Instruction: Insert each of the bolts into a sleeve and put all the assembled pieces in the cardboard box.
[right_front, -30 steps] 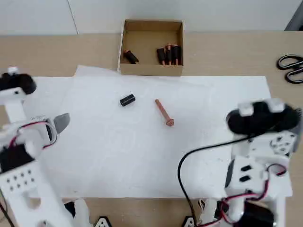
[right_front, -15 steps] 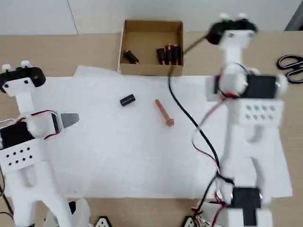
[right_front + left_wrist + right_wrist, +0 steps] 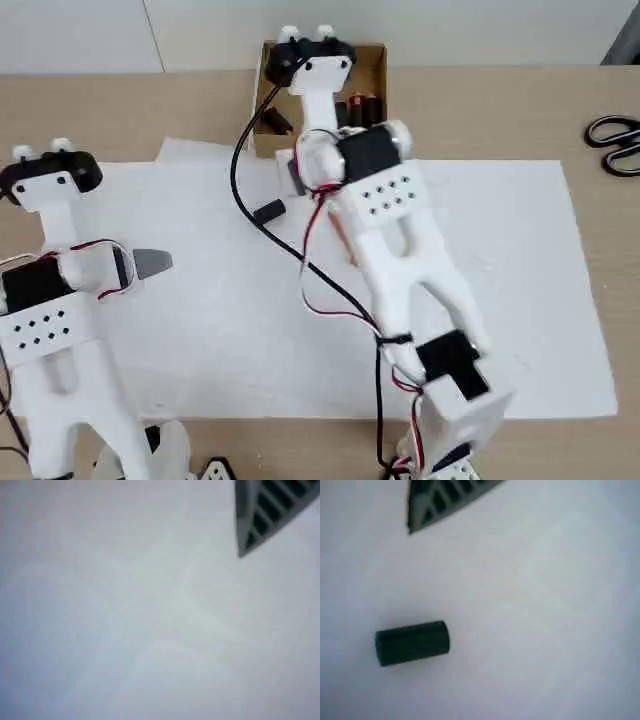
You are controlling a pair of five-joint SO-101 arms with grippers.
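My right gripper (image 3: 437, 502) hangs near the black sleeve (image 3: 411, 643) lying free on the white sheet (image 3: 545, 605), and as I cannot tell its opening, I should centre over the sleeve's middle before closing gently.

The sleeve (image 3: 268, 211) is laid on the sheet (image 3: 500, 250) just before the cardboard box (image 3: 372, 70). Assembled pieces (image 3: 365, 105) are tucked inside it, and scissors (image 3: 622, 146) are left on the bench (image 3: 500, 110) way off to its right.
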